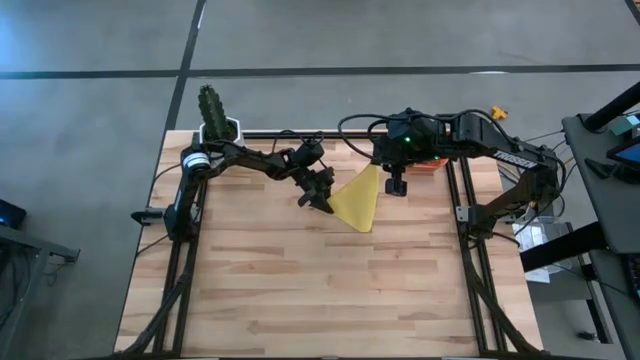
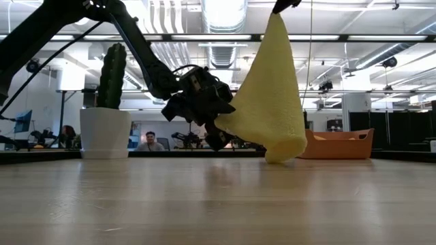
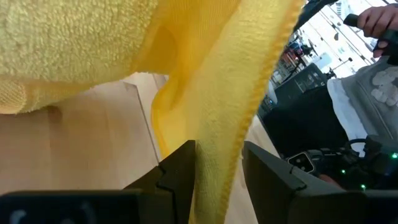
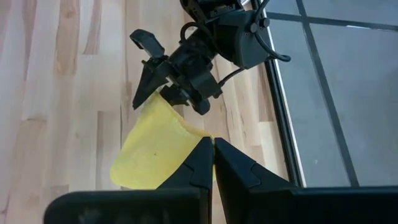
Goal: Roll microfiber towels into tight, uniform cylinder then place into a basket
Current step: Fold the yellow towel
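Note:
The yellow towel (image 1: 357, 200) hangs in a slack cone between my two grippers above the table's far middle, and it also shows in the low view (image 2: 272, 88). My right gripper (image 4: 213, 155) is shut on its top, high above the table. My left gripper (image 3: 217, 180) is part open around its left side edge, lower down. The towel's bottom fold (image 2: 283, 156) touches the table. The salmon-red basket (image 2: 337, 144) stands behind at the far right, under my right arm (image 1: 430, 140). The orange towel does not show. My left gripper has the towel's hanging side edge (image 3: 217, 149) loose between its two part-open fingers, coming level from the table's left. The cloth runs down through the gap; one layer or several, I cannot tell. That corner is drawn out sideways toward the gripper (image 2: 221, 126). My right gripper pinches the towel's top corner (image 4: 202, 138) between its shut fingers from above, pointing down. The towel hangs below the fingers and widens downward. Only its bottom fold is on the table.
A white pot with a green cactus (image 2: 105, 129) stands at the far left corner. Black frame rails (image 1: 455, 200) run along the table's sides. The near half of the wooden table (image 1: 320, 290) is bare. A person (image 3: 367, 87) shows beyond the table.

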Available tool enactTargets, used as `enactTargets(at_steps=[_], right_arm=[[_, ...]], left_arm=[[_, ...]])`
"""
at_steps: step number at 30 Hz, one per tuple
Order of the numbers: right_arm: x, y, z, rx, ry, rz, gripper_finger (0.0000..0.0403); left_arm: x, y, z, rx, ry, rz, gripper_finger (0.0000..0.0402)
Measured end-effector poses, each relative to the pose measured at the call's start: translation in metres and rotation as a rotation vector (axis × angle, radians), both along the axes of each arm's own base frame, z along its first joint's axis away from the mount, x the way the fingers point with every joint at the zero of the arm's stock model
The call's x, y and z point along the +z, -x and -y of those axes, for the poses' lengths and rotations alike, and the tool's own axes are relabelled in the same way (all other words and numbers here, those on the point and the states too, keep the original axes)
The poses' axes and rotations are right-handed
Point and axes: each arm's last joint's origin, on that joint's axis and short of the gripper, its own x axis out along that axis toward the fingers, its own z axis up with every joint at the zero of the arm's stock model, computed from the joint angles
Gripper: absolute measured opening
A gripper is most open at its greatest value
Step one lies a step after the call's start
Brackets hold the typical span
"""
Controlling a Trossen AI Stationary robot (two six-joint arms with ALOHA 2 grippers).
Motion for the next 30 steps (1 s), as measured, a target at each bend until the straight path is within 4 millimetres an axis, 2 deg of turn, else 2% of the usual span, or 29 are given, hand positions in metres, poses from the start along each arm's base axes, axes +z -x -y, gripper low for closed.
enactTargets(at_steps=[11, 30], right_arm=[[-0.004, 0.006, -0.001, 0.002, -0.009, -0.065, 0.0008], [-0.001, 0.009, -0.001, -0.027, 0.002, -0.055, 0.0008]], left_arm=[[-0.001, 0.002, -0.003, 0.006, -0.005, 0.000, 0.0117], [-0.001, 0.005, -0.011, 0.027, -0.014, 0.005, 0.0116]])
